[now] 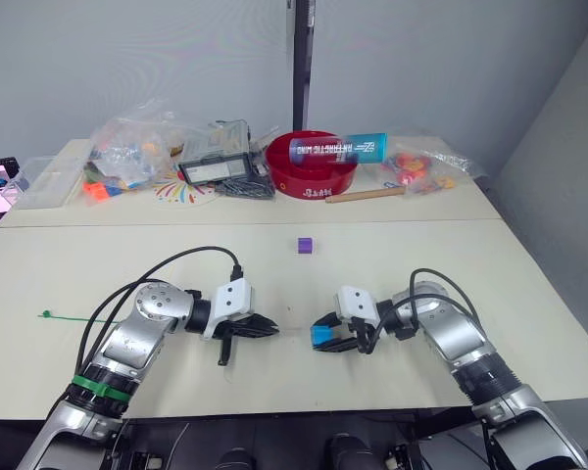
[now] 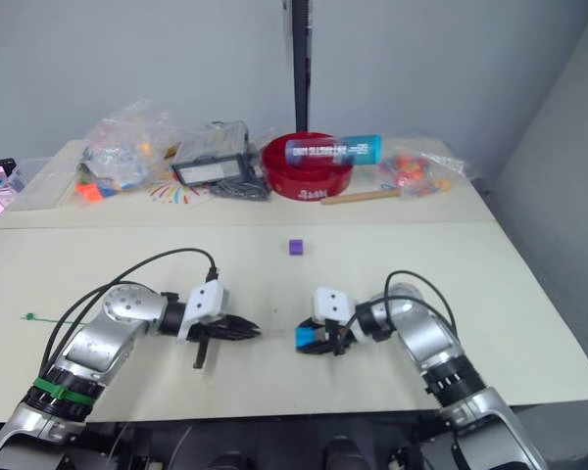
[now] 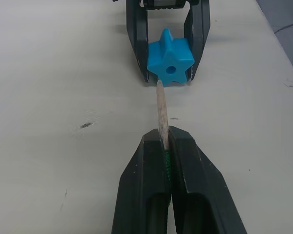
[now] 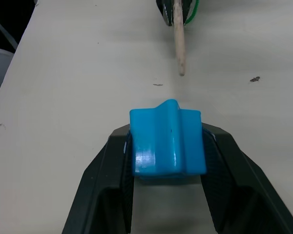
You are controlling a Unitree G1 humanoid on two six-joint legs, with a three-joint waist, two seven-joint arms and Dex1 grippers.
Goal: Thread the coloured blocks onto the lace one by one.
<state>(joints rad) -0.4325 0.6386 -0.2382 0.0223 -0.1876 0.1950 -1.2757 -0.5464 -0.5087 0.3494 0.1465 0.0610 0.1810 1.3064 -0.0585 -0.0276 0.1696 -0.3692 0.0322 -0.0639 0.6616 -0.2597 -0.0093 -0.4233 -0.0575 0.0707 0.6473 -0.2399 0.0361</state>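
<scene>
From the head views, the two grippers face each other low over the table [image 1: 529, 294], on the near side of the lone purple block [image 1: 305, 245]. The right gripper [image 1: 325, 336] is clamped on a blue block [image 1: 320, 337]; the left gripper [image 1: 260, 328] is pinched shut on the lace [image 1: 78, 317], whose green tail runs off to the left, away from the blue block.

In the left wrist view, the pale tip [image 3: 161, 109] sticks straight out from the closed fingers and points at the blue block's hole [image 3: 171, 69], ending just short of it and a touch low.

In the right wrist view, the tip lies beyond the blue block, its long axis roughly in line with the block. I'd say the threading turns on that alignment.
</scene>
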